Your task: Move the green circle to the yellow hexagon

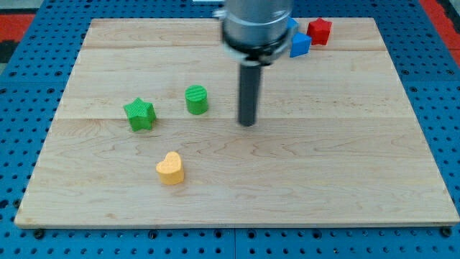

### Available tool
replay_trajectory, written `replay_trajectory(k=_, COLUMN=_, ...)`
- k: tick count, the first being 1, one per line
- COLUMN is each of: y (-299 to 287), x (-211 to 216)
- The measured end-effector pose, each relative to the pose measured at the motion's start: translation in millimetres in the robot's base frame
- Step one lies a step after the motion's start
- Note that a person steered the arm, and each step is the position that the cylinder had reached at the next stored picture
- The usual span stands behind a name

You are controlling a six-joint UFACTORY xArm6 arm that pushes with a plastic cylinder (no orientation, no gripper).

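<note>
In the camera view, my tip (247,123) rests on the counter (323,180), near the green circle (196,99), at its 3 o'clock. I have no fingers, only a rod for pushing. The green star (139,114) sits at the circle's 9 o'clock. No yellow hexagon shows; only a yellow heart (171,168) at 6 o'clock.

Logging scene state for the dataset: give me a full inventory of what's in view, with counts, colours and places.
wooden board: 1, light wood, fills most of the view, on a blue pegboard
green cylinder block: 1, green, left of centre
green star block: 1, green, at the view's left of the cylinder
yellow heart block: 1, yellow, lower left of centre
red block: 1, red, top right
blue block: at least 1, blue, beside the red one, partly hidden by the arm
yellow hexagon: none visible
my tip: 1, dark rod, at the view's right of the cylinder, apart
</note>
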State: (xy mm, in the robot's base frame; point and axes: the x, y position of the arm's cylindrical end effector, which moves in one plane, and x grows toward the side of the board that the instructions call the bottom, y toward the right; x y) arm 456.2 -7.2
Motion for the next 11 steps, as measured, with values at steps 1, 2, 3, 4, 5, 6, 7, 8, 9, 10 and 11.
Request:
replay_trajectory(k=1, y=-91, x=-16)
replay_trajectory(k=2, y=-60, x=-85)
replay_trajectory(k=3, y=-12, x=-92)
replay_trajectory(k=4, y=-100, x=-84)
replay_trajectory(k=5, y=-91, x=-59)
replay_trajectory(k=6, y=-54, x=-36)
replay_trajectory(k=7, y=21, x=-36)
replay_trajectory(k=8, y=29, x=-18)
replay_trajectory(k=9, y=52, x=-8)
replay_trajectory(k=10, y=71, x=-56)
replay_trajectory(k=11, y=77, x=-116)
